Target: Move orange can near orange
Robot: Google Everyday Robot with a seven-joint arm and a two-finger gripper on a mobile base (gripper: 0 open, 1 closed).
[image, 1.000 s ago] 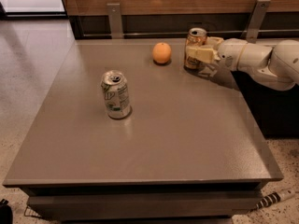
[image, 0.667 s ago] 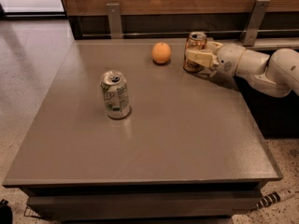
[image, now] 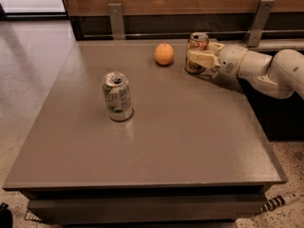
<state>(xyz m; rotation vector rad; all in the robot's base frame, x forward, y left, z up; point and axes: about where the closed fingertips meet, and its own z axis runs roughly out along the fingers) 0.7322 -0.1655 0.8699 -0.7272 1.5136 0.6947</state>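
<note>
The orange can (image: 196,45) stands upright at the far right of the grey table (image: 142,141), coppery with a silver top. My gripper (image: 197,60) reaches in from the right and its cream fingers (image: 201,58) are opening around the can's body. The orange (image: 164,53) sits on the table just left of the can, a small gap apart.
A green-and-white silver can (image: 117,96) stands upright at the table's middle left. A wooden wall with metal brackets (image: 117,20) runs along the table's far edge. My white arm (image: 266,70) stretches over the table's right edge.
The gripper has come down a little and begun to open around the orange can. The orange and the silver can have not moved.
</note>
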